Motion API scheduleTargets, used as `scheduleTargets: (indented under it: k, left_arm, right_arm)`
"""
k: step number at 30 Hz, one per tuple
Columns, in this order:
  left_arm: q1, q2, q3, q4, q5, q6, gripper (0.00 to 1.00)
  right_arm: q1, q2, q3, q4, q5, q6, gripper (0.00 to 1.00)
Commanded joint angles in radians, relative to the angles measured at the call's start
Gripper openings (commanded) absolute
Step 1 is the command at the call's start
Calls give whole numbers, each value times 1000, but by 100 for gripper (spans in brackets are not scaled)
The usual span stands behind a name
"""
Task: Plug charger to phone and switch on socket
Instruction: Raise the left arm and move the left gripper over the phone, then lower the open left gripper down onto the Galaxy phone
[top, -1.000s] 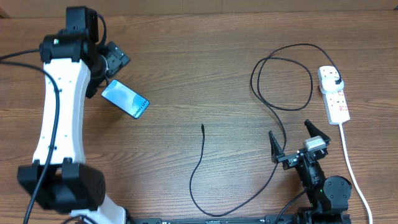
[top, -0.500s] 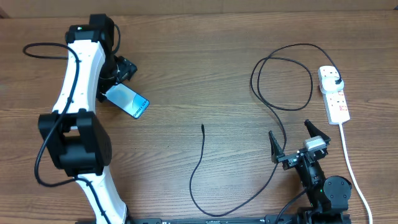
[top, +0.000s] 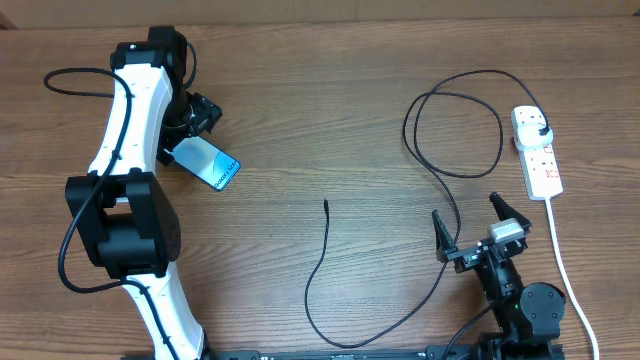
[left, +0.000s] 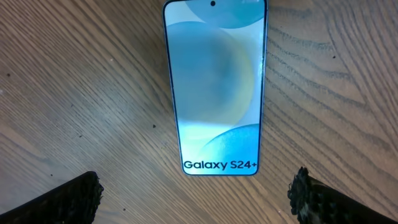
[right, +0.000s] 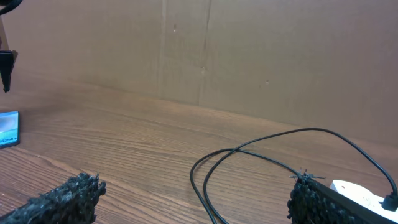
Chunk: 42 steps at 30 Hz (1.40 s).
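- The phone (top: 203, 161) lies flat on the wooden table (top: 330, 90), screen up and lit light blue, reading "Galaxy S24+" in the left wrist view.
- The left gripper (left: 199, 202) hangs over the phone's near end with its jaws spread wide. One dark finger pad (left: 68, 199) shows on each side of the phone's bottom edge, and neither touches it.
- The charger cable's small connector tip (top: 327, 204) rests on the table, well apart from the phone, on the side toward the right arm. It is not plugged into the phone.
- From that tip the black charger cable (top: 452, 205) swings away from the phone, makes a large loop and ends in a white plug (top: 540, 125).
- That plug sits in the white power strip (top: 537, 155), far across the table from the phone. Whether its switch is on cannot be told.
- The right gripper (top: 472, 225) is also far from the phone, just beside the cable. Its jaws are apart and hold nothing.
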Motion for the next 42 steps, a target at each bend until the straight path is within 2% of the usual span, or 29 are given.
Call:
scheduleTargets:
  k: [1,21,34,42]
  left_arm:
    - [4,5,21,7,-9,-13,100]
    - [4,5,18,15,-8,-18,100]
    - [4,5,-44,42,9,-37,100]
    - [4,6,-49,50,17,-89,100]
  right_arm:
    - [5,-5,-11,6,-4,-4,100]
    - [5,-5,-11,6,-4,-4,100]
    - [5,-5,-11,6,-4,-4,100]
    - [5,-5,-11,6,-4,-4,100]
